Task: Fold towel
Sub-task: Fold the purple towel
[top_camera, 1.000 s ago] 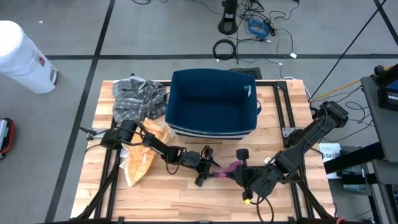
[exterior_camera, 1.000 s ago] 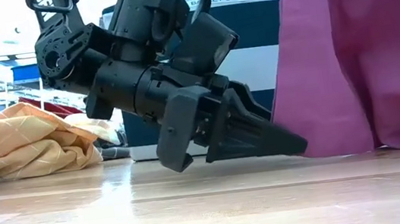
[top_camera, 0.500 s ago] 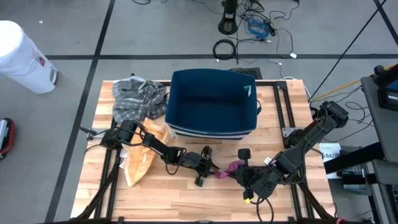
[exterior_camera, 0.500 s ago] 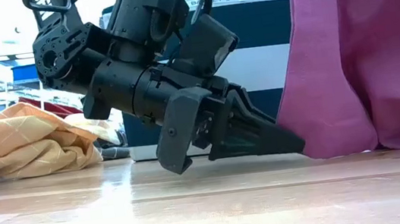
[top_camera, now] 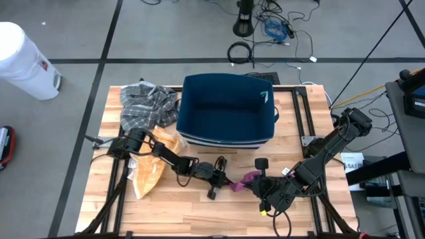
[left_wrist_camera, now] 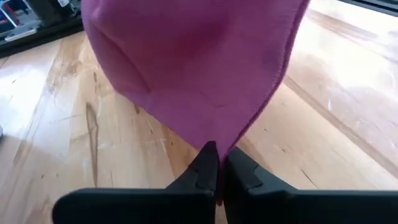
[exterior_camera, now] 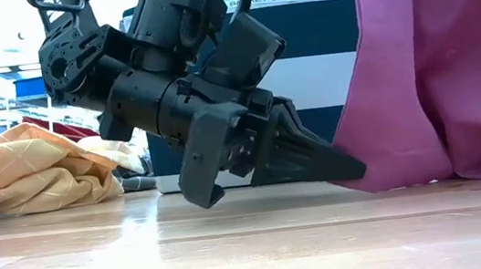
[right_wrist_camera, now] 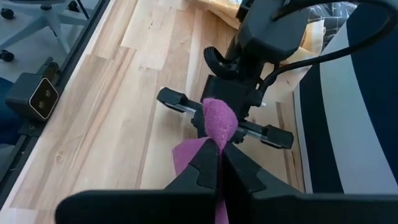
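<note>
So my left gripper (left_wrist_camera: 214,163) and right gripper (right_wrist_camera: 217,163) each pinched a corner of the pink towel (top_camera: 240,183), but it was bunched, not folded yet.

A dark blue bin (top_camera: 228,109) with white stripes low on its side stands at the far middle of the wooden surface (top_camera: 179,212), and a crumpled grey plaid cloth (top_camera: 146,105) lies just beside it toward the far left corner. Nearer the left edge lies a heap of yellow-orange checked cloth (top_camera: 150,169), seen in the low view as folds resting on the wood. On the grey floor beyond stand a white cylindrical container (top_camera: 25,61) and a tangle of black and blue cables (top_camera: 269,30).
</note>
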